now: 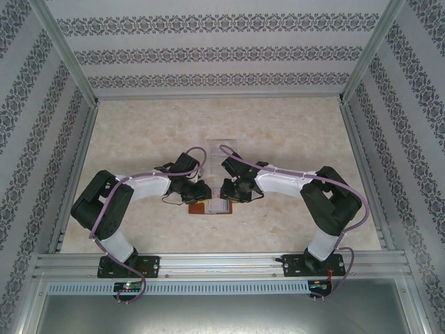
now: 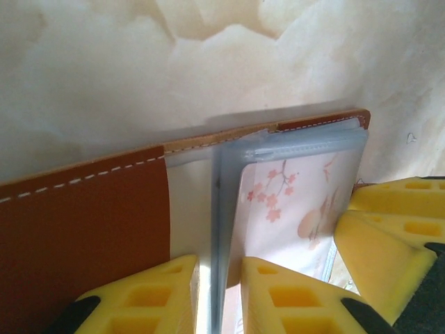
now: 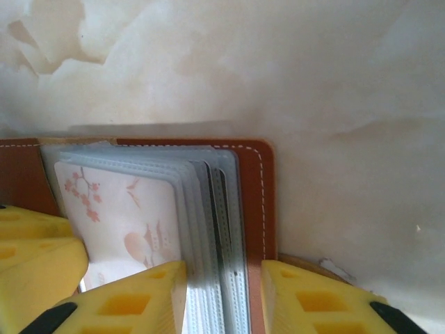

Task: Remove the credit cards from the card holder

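Pinching the open card holder (image 1: 211, 207) toward 6 o'clock on the surface (image 1: 139, 132), left tool (image 2: 219, 268) on one clear sleeve (image 2: 221, 209), right tool (image 3: 222, 271) on the stack (image 3: 208, 223) (credit cards (image 2: 285, 202) pocketed inside), risking tearing sleeves, dragging everything.

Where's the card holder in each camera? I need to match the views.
Top external: card holder, small brown patch just below centre.
Left wrist: card holder, lower left across past centre.
Right wrist: card holder, lower left to centre.
Shared landmark: blossom-print card, both wrist views.

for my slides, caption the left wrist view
Left gripper straddling the clear plastic sleeves of the open brown leather card holder, with a pale blossom-printed card showing
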Action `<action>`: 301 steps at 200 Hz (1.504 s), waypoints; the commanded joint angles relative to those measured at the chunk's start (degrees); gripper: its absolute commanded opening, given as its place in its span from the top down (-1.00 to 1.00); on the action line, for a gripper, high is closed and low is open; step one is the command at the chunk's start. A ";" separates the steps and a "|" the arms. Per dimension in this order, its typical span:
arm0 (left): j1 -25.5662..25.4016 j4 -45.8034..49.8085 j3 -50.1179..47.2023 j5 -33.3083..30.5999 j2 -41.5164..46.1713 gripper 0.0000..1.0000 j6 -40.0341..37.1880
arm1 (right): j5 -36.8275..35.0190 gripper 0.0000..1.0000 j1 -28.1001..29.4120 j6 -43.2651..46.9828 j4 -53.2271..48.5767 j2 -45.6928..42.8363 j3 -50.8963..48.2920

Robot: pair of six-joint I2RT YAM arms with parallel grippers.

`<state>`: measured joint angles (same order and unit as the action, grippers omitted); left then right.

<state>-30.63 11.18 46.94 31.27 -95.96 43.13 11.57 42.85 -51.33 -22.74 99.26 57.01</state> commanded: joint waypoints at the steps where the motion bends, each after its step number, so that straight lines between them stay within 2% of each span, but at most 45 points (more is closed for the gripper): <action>1: 0.40 2.71 -0.49 -2.24 -0.38 0.59 -0.47 | -0.86 0.27 -0.33 -0.88 -2.09 -2.30 -0.97; 89: 0.39 2.58 -0.66 -1.90 0.51 0.60 -0.19 | 0.73 0.23 -0.12 -0.79 -0.72 0.78 -1.29; 145: 0.40 2.23 -0.74 -1.33 0.84 0.58 0.08 | -1.43 0.18 -0.11 0.07 -3.04 1.84 -0.69; 164: 0.36 2.77 -0.66 -1.65 1.08 0.63 -0.01 | -3.19 0.18 0.04 0.93 -5.43 2.63 0.26; 222: 0.38 3.40 -0.84 -2.57 1.74 0.73 -0.15 | -3.73 0.31 -0.07 1.26 -5.65 3.05 0.08; 256: 0.39 3.19 -0.27 -2.37 2.79 0.70 -0.67 | -3.47 0.34 -0.22 0.98 -5.21 1.37 -0.23; 277: 0.36 2.60 0.12 -1.09 2.88 0.65 -0.53 | -3.31 0.31 -0.22 0.62 -5.27 -0.67 -0.01; 301: 0.40 1.93 -0.17 -0.47 2.70 0.63 -0.40 | -3.41 0.17 -0.22 0.18 -5.23 -3.00 0.27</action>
<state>-30.63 12.16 46.85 30.02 -94.54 43.11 10.26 42.87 -50.83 -25.36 99.48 57.36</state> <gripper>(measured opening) 0.180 0.395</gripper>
